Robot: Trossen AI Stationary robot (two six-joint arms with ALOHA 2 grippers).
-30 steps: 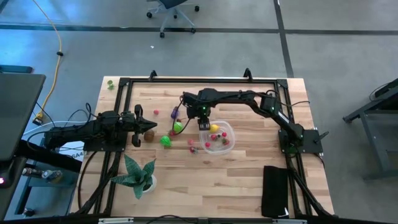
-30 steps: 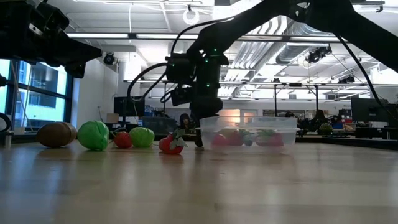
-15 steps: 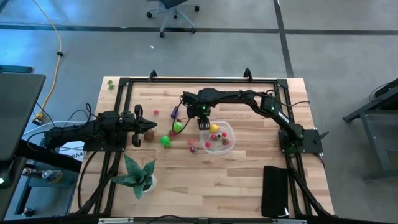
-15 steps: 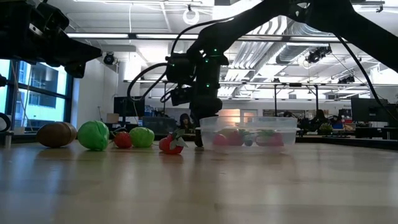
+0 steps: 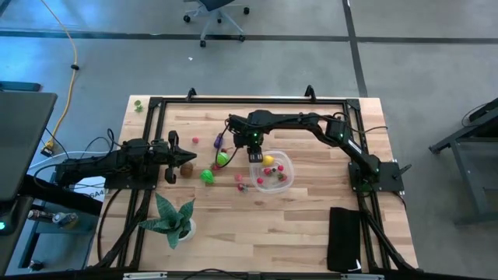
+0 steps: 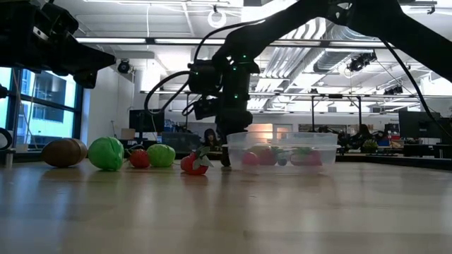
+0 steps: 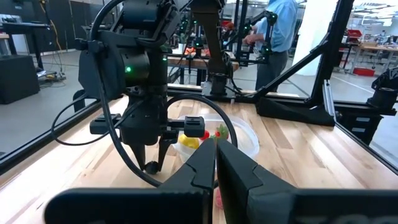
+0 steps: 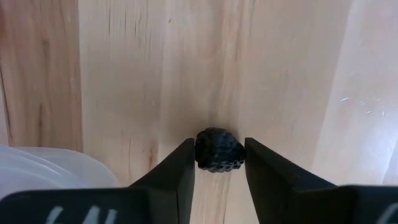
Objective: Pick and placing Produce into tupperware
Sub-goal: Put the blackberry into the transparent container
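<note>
A small dark bumpy berry (image 8: 217, 149), a piece of the produce, lies on the bare wood just beside the clear tupperware (image 5: 274, 171), and my right gripper (image 5: 254, 158) stands over it, shut on it. The tupperware holds yellow and red pieces. More produce lies on the table to its left: a green piece (image 5: 207, 176), a yellow-green piece (image 5: 223, 159), a purple piece (image 5: 219, 141) and a red piece (image 5: 239, 177). My left gripper (image 7: 216, 168) waits shut at the table's left, next to a brown piece (image 5: 187, 168). My right gripper pinches the dark berry between its two fingers, one fingertip (image 8: 177, 174) on each of the berry's opposite sides (image 8: 200, 152). The fingers come from above, pointing down. The berry's underside rests on the wooden table top.
A spiky green potted plant (image 5: 173, 219) stands near the front left, and a black pad (image 5: 345, 237) lies at the front right. The tupperware's rim (image 8: 37, 168) is close beside my right gripper's fingers. A person (image 7: 277, 31) stands beyond the table.
</note>
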